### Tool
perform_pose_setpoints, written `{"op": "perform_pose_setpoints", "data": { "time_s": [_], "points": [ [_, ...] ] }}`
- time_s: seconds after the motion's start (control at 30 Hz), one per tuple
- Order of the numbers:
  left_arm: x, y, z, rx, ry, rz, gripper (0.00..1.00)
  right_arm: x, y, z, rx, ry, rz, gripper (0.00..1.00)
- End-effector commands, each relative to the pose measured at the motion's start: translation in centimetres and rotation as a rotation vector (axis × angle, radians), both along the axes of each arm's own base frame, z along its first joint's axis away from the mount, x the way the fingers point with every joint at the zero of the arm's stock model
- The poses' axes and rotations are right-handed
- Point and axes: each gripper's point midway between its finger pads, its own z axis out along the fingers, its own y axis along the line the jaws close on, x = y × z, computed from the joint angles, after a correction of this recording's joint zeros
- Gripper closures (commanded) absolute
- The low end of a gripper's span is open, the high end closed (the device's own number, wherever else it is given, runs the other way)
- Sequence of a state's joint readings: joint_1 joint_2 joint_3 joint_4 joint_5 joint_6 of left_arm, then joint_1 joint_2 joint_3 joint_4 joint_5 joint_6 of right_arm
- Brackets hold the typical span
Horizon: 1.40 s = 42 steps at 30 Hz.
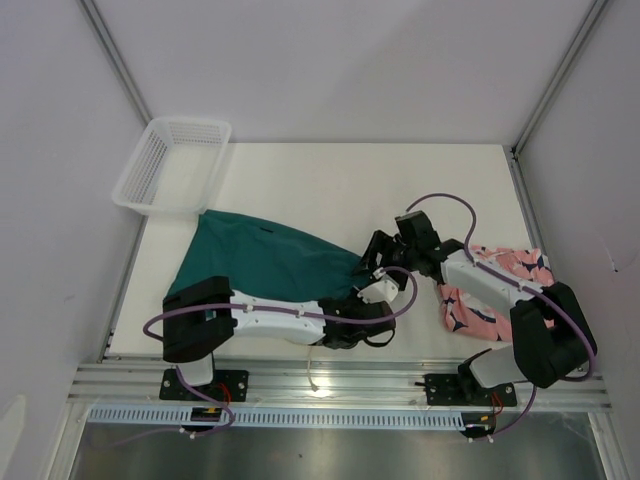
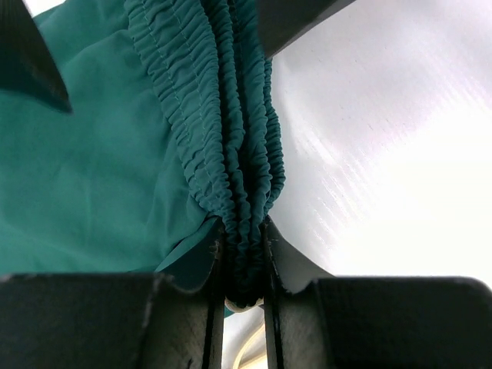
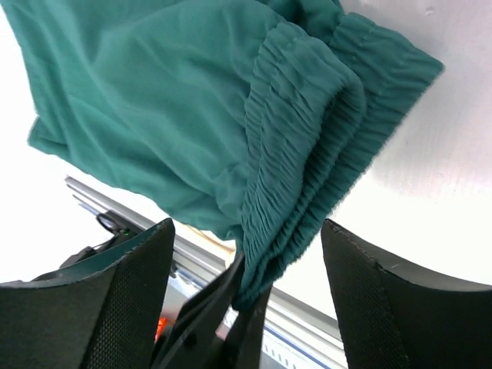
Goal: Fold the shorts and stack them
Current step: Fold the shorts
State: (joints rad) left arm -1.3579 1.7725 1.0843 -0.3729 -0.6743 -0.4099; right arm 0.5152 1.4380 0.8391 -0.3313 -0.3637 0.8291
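The dark teal shorts (image 1: 260,260) lie spread on the left half of the white table, waistband toward the middle. My left gripper (image 1: 366,303) is shut on the bunched elastic waistband (image 2: 231,138), which is pinched tight between its fingers (image 2: 244,231). My right gripper (image 1: 380,258) hovers just behind that spot, open. Its pads stand wide on either side of the waistband (image 3: 307,177) without touching it (image 3: 246,227). The salmon-pink shark-print shorts (image 1: 472,315) lie crumpled at the right, partly hidden under the right arm.
A white mesh basket (image 1: 140,165) stands at the table's back-left corner. An aluminium rail (image 1: 340,385) runs along the near edge by the arm bases. Grey walls close in on both sides.
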Motion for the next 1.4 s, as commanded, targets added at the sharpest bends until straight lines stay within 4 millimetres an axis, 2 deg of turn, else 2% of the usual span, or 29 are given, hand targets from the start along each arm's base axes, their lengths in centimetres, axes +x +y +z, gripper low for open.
{"op": "perform_pose_setpoints", "data": {
  "time_s": [0.0,0.23,0.3,0.33,0.37,0.4,0.43,0.47,0.73,1.0,1.13,1.2,1.27,1.33,1.37],
  "points": [
    [0.7,-1.1,2.3,-0.157,0.014,0.014,1.00,0.4,-0.4,2.1,0.058,-0.062,-0.003,0.21],
    [1.0,-1.1,3.0,-0.240,0.041,0.023,1.00,-1.0,-0.7,0.7,0.097,-0.034,0.008,0.18],
    [0.9,-1.1,3.1,-0.248,0.044,0.022,1.00,-1.5,-0.6,0.4,0.117,-0.029,0.011,0.06],
    [0.9,-1.2,3.3,-0.255,0.045,0.020,1.00,-1.1,-0.2,0.8,0.155,-0.053,0.006,0.01],
    [0.9,-1.3,3.5,-0.261,0.045,0.019,1.00,-1.9,-0.3,0.0,0.174,-0.034,0.003,0.00],
    [1.0,-1.5,3.7,-0.270,0.043,0.019,1.00,-2.0,0.0,0.2,0.211,-0.032,0.005,0.00],
    [0.9,-1.4,3.7,-0.270,0.045,0.018,1.00,-1.4,0.3,0.8,0.257,-0.058,-0.014,0.01],
    [0.9,-1.4,3.7,-0.268,0.044,0.019,1.00,-1.8,0.2,0.4,0.262,-0.052,-0.022,0.01],
    [0.8,-1.8,3.9,-0.288,0.052,0.021,1.00,-0.5,0.3,0.0,0.290,-0.086,-0.096,0.03],
    [0.8,-1.9,4.8,-0.346,0.049,0.035,1.00,0.0,0.9,-1.0,0.305,-0.049,-0.140,0.20],
    [1.0,-1.7,5.3,-0.367,0.037,0.048,1.00,-0.1,0.8,-1.6,0.293,-0.034,-0.149,0.35],
    [1.0,-1.7,5.4,-0.376,0.035,0.051,1.00,0.0,0.9,-1.7,0.288,-0.034,-0.150,0.39],
    [0.9,-1.6,5.6,-0.387,0.033,0.052,1.00,0.1,0.8,-1.8,0.285,-0.032,-0.153,0.50],
    [0.9,-1.9,5.7,-0.402,0.036,0.047,1.00,0.3,0.8,-1.7,0.284,-0.037,-0.155,0.70],
    [0.9,-1.9,5.5,-0.400,0.041,0.047,1.00,0.3,0.8,-1.8,0.280,-0.039,-0.155,0.76]
  ]
}}
